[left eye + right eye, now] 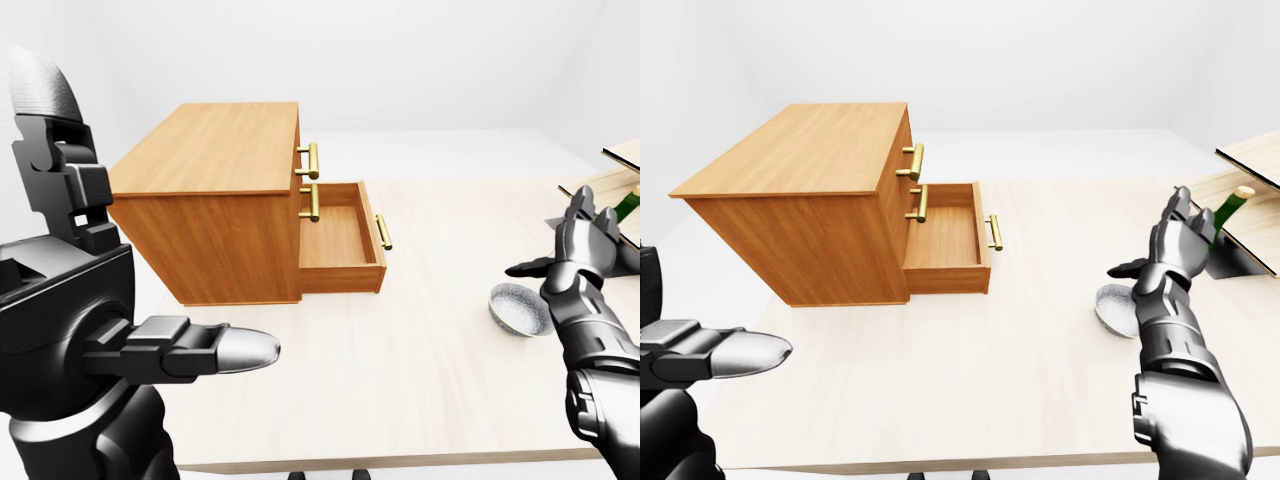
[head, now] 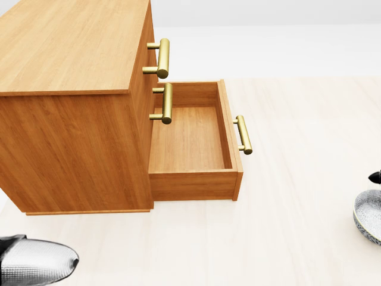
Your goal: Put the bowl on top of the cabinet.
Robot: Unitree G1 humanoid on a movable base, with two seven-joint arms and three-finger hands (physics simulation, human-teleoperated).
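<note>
Bowl [image 1: 518, 308] sat on the bench [image 1: 420, 380], well apart from the cabinet [image 1: 215, 190], with the right robot hand [image 1: 580, 248] splayed wide just beside it and the left robot hand [image 1: 165, 348] open too.

Head view: cabinet [image 2: 71, 89] with the lowest drawer [image 2: 190, 143] pulled out, bowl [image 2: 369, 215] at the right edge.

The wooden cabinet is seen at the upper left, standing on a pale table [image 2: 280, 244]. Two brass handles [image 2: 162, 58] are mounted on the closed fronts above the drawer; a third brass handle [image 2: 243, 135] is fitted to the open drawer's front panel. The patterned bowl is cut off by the right edge and rests on the table, well apart from the cabinet. A small black tip of the right hand [image 2: 376, 177] is shown just above the bowl. A grey fingertip of the left hand [image 2: 36, 262] is seen at the bottom left.
</note>
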